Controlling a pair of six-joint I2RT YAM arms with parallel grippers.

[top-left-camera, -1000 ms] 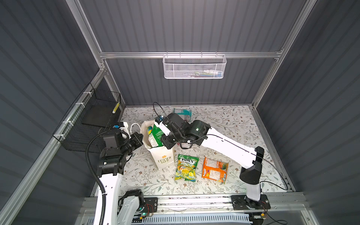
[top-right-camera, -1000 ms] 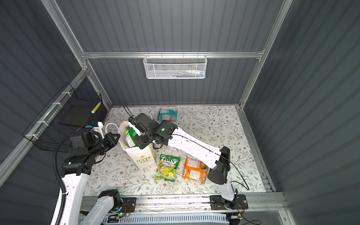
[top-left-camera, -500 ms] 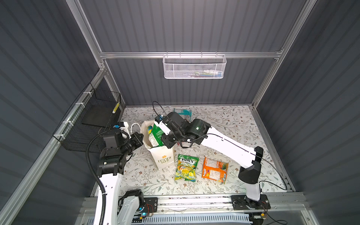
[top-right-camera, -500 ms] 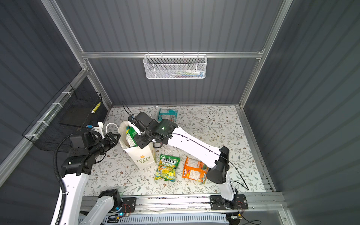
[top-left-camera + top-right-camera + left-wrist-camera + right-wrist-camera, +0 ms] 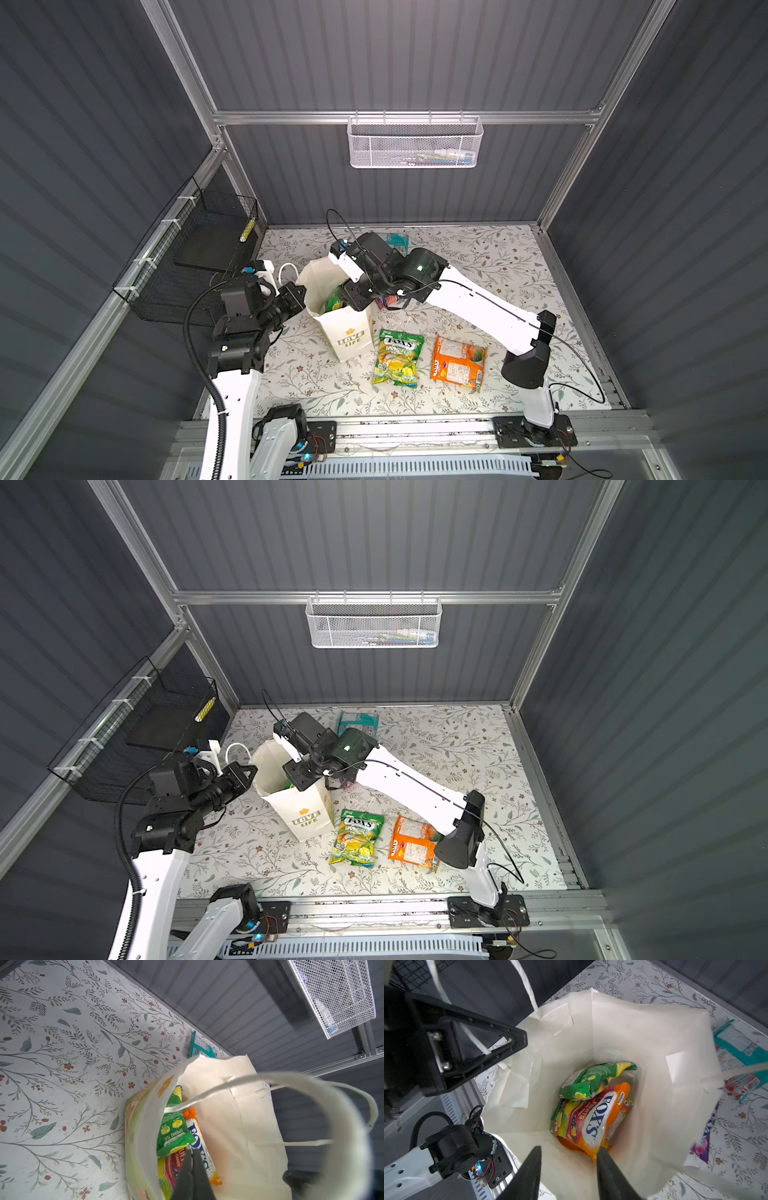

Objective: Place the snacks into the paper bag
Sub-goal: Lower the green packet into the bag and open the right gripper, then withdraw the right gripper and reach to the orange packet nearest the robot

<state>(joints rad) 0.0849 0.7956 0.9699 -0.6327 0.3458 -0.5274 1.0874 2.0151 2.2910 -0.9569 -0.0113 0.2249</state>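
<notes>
- The bag (image 5: pixel 349 332) stands upright left of centre in both top views, mouth open. As I judge it, the step is to let go cleanly and get out.
- My right gripper (image 5: pixel 569 1148) hangs over that mouth, fingers spread with nothing between them. I should rise straight up, because the rim and the handle (image 5: pixel 342 1136) are close and a sideways pull could tip the bag.
- My left gripper (image 5: pixel 192 1159) is at the bag's left rim, fingers pressed together. Whether they nip paper or cord I cannot tell. I think it is best held quiet so the mouth does not fold.
- Low inside, a green packet (image 5: pixel 591 1080) lies on a fruits packet (image 5: pixel 598 1122), so the drop looks done.
- Snacks left outside: a yellow-green packet (image 5: pixel 399 357) just right of the bag, an orange packet (image 5: pixel 459 363) beside it, a teal packet (image 5: pixel 357 723) at the table's upper edge, and a purple packet (image 5: pixel 704 1136) near the bag.
- The yellow-green one looks the easiest next pick, flat and clear of my arm.
- Dark ribbed walls (image 5: pixel 415 62) in a metal frame fill most of each top view.
- The table (image 5: pixel 478 257) has a pale leaf-and-flower print and lies flat.
- A wire basket (image 5: pixel 199 257) hangs at mid-left.
- A mesh basket (image 5: pixel 415 145) hangs at upper centre.
</notes>
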